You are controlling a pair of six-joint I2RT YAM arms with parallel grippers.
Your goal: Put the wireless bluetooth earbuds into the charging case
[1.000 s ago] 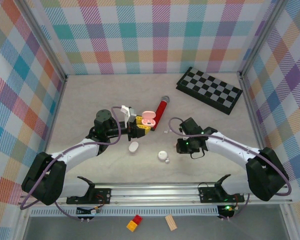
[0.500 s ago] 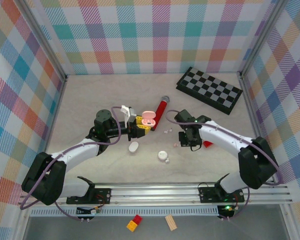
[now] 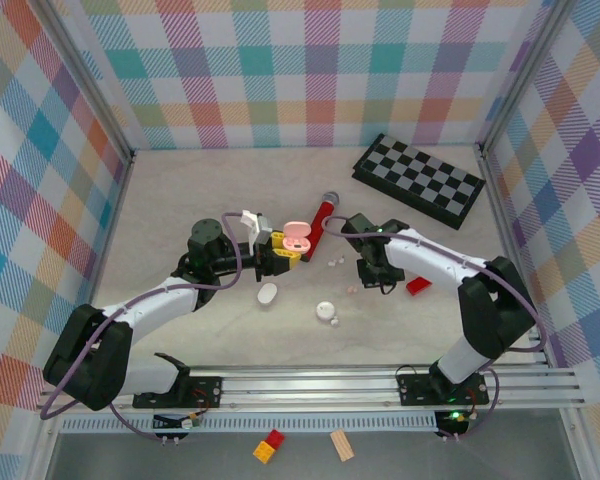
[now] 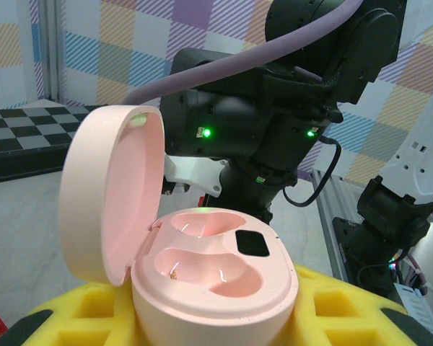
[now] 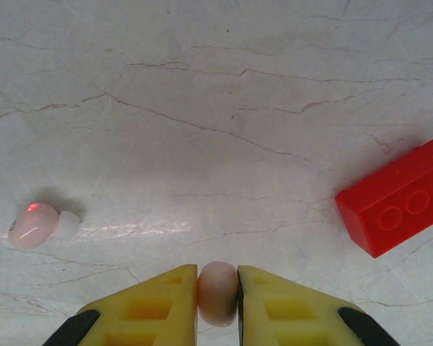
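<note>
Pink charging case (image 4: 216,281) clamped in left end effector (image 4: 213,321); right end effector (image 5: 217,303) clamps earbud (image 5: 217,287) over bare tabletop (image 5: 238,108)

- The table (image 3: 180,200) has a pale top like marble, with thin dark veins.
- At its far right lies a chessboard (image 3: 418,178), and nearer the middle a red microphone (image 3: 324,214).
- A red brick (image 5: 397,196) and a pink earbud (image 5: 32,225) lie well apart.
- A few tiny white earbuds (image 3: 333,262), an oval white case (image 3: 267,293) and a round white case (image 3: 326,312) also lie here.

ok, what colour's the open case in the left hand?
Pale pink, lid and base; the case shows best in the left wrist view.
</note>
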